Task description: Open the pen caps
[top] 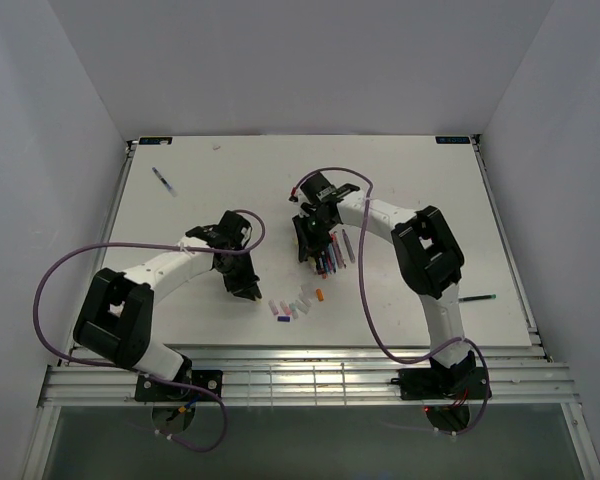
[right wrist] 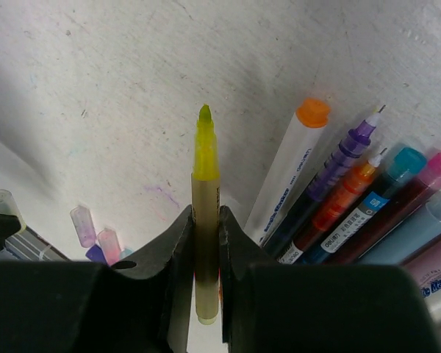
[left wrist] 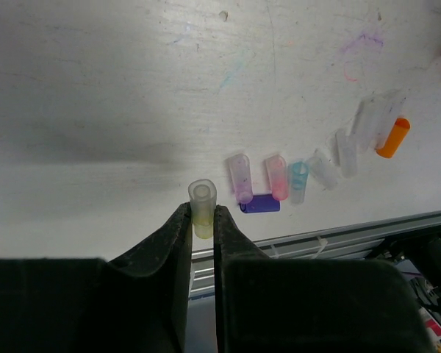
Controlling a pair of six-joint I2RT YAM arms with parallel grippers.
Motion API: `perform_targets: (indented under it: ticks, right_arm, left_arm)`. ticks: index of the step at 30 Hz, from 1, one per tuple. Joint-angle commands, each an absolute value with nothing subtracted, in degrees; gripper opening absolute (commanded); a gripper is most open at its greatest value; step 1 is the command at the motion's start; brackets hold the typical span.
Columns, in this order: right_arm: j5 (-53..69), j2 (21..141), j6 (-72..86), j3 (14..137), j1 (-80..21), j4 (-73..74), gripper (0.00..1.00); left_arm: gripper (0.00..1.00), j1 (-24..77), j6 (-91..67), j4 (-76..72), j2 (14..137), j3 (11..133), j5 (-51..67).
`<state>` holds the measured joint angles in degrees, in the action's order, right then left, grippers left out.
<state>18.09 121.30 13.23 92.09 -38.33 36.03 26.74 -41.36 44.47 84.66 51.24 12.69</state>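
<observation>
1. White laminate desk (top: 230,170), faintly marked with ink, carries everything. Both arms reach over it from the near edge.
2. The black left end effector (left wrist: 203,215) is closed on a pale yellow translucent plastic pen cap (left wrist: 203,206). The cap is pinched between the fingertips, with its open end pointing out beyond them, near the desk's front edge.
3. The black right end effector (right wrist: 206,220) is clamped on a thin pale-barrelled pen with a bare yellow felt tip (right wrist: 205,184). That tip sticks out past the fingertips and has no cap on it.
4. A bundle of coloured stick pens (right wrist: 338,198) lies side by side on the desk, just beside the held pen. Some tips are bare, and two ends are teal and pink.
5. A lone dark pen (top: 163,180) lies far to the left, and a green pen (top: 477,298) lies by the right edge.
6. A curved row of loose plastic caps (left wrist: 309,173) lies near the front edge, purple-tinted, pink, teal and clear. A small orange cap (left wrist: 392,137) lies at its end, and a dark blue cap (left wrist: 260,204) touches the pink one.
</observation>
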Motion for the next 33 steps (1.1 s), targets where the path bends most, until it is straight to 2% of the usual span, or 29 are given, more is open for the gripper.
perform_targets:
  ticks: [1, 7, 11, 16, 23, 32, 33]
  right_arm:
    - [16.9, 122.3, 12.7, 95.0, -38.7, 35.9, 0.16]
    - [17.0, 124.4, 12.7, 96.9, -38.8, 36.4, 0.19]
    - [16.6, 125.3, 12.4, 98.1, -38.8, 36.9, 0.24]
    - [16.7, 126.4, 12.3, 98.7, -38.9, 37.3, 0.32]
    - [16.4, 126.7, 12.4, 100.7, -39.0, 37.9, 0.35]
    - [11.7, 121.6, 12.5, 114.2, -39.0, 42.9, 0.42]
    - [10.8, 120.9, 12.6, 115.3, -39.0, 43.6, 0.43]
  left_arm:
    - [0.00, 27.1, -41.0, 40.0, 84.9, 50.6, 12.4]
    - [0.04, 27.2, -40.7, 38.7, 88.6, 51.7, 12.7]
    - [0.07, 27.4, -40.6, 38.6, 89.0, 50.9, 12.3]
    - [0.20, 27.4, -41.1, 38.5, 89.0, 49.0, 12.0]
    - [0.30, 27.4, -41.2, 38.6, 89.0, 48.2, 11.9]
    - [0.42, 27.4, -40.7, 39.3, 89.2, 48.2, 12.0]
    - [0.46, 27.4, -40.5, 39.6, 88.9, 48.3, 12.0]
